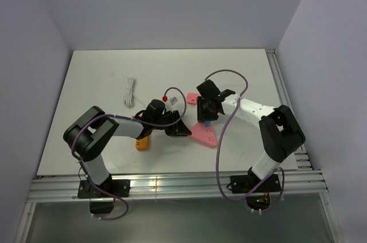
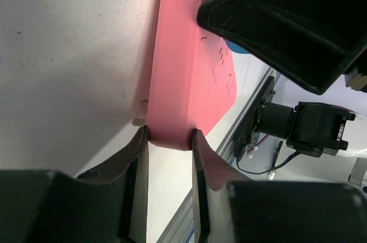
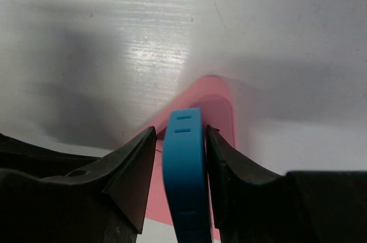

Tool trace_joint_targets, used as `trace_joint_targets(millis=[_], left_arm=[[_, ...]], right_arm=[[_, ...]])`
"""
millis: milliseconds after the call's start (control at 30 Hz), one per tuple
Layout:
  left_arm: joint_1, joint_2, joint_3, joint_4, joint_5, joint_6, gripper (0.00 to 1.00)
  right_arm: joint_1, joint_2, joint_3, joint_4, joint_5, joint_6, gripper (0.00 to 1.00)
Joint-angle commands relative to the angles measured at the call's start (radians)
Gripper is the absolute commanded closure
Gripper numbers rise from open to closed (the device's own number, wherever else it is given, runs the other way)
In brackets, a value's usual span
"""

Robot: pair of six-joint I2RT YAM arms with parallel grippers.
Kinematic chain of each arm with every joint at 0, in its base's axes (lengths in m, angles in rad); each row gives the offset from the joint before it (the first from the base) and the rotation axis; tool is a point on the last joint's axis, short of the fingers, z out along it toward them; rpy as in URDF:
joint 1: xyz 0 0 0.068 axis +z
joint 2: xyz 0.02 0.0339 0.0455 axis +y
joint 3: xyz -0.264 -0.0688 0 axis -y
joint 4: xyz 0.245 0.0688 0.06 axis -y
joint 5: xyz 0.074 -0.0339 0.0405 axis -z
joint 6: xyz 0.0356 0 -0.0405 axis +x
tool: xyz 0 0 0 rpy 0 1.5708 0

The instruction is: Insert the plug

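Blue plug (image 3: 183, 185) sat between right gripper's open jaws, pink socket block (image 2: 183, 71) just beyond its tips; left gripper (image 2: 169, 133) pinched the block's corner.

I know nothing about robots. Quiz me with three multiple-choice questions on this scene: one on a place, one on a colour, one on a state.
1. Where is the white cable?
A) on the table, left of the pink block
B) on top of the pink block
C) hanging off the table edge

2. What colour is the plug between the right gripper's jaws?
A) white
B) blue
C) orange

3. The left gripper is:
A) open above the table
B) shut on nothing
C) shut on the pink block's corner

Answers: 1 A, the top view shows it lying alone on the table; 2 B, blue shows between the jaws; 3 C, both jaws press that corner.
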Motion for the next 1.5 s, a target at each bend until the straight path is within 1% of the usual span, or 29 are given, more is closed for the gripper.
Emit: trace_joint_targets(millis=[0, 233, 467, 667, 767, 867, 900, 967, 1000, 1067, 1100, 1300, 1467], left_arm=[[-0.028, 0.013, -0.028, -0.049, -0.003, 0.085, 1.00], [-0.028, 0.019, -0.020, -0.057, 0.000, 0.089, 1.00], [-0.028, 0.029, -0.029, -0.031, -0.003, 0.069, 1.00], [-0.027, 0.008, -0.034, -0.040, -0.021, 0.063, 1.00], [-0.027, -0.001, -0.035, -0.046, -0.026, 0.068, 1.00], [-0.027, -0.003, -0.035, -0.046, -0.024, 0.068, 1.00], [-0.027, -0.004, -0.035, -0.046, -0.023, 0.066, 1.00], [-0.027, -0.006, -0.038, -0.048, -0.023, 0.068, 1.00], [-0.027, -0.010, -0.038, -0.048, -0.024, 0.068, 1.00], [-0.027, -0.012, -0.037, -0.054, -0.027, 0.069, 1.00], [-0.027, -0.017, -0.035, -0.055, -0.027, 0.069, 1.00], [-0.027, -0.014, -0.029, -0.060, -0.027, 0.069, 1.00], [-0.027, -0.014, -0.020, -0.069, -0.029, 0.074, 1.00]], right_arm=[[0.020, 0.006, -0.003, -0.040, -0.012, 0.010, 0.52], [0.019, -0.059, -0.015, -0.083, 0.001, 0.030, 0.53], [0.008, -0.154, -0.033, -0.103, -0.002, 0.036, 0.53], [-0.025, -0.175, -0.053, -0.115, -0.012, 0.032, 0.54], [-0.027, -0.175, -0.064, -0.114, -0.009, 0.033, 0.56], [-0.032, -0.180, -0.067, -0.117, 0.001, 0.035, 0.64], [-0.039, -0.178, -0.073, -0.114, -0.002, 0.032, 0.70], [-0.048, -0.174, -0.081, -0.112, -0.002, 0.029, 0.76], [-0.055, -0.174, -0.089, -0.108, -0.002, 0.030, 0.84], [-0.058, -0.174, -0.102, -0.102, -0.008, 0.036, 0.92], [-0.059, -0.174, -0.106, -0.097, -0.008, 0.036, 0.99], [-0.067, -0.160, -0.144, -0.065, -0.037, 0.044, 1.00], [-0.058, -0.116, -0.202, -0.016, -0.037, 0.052, 1.00]])
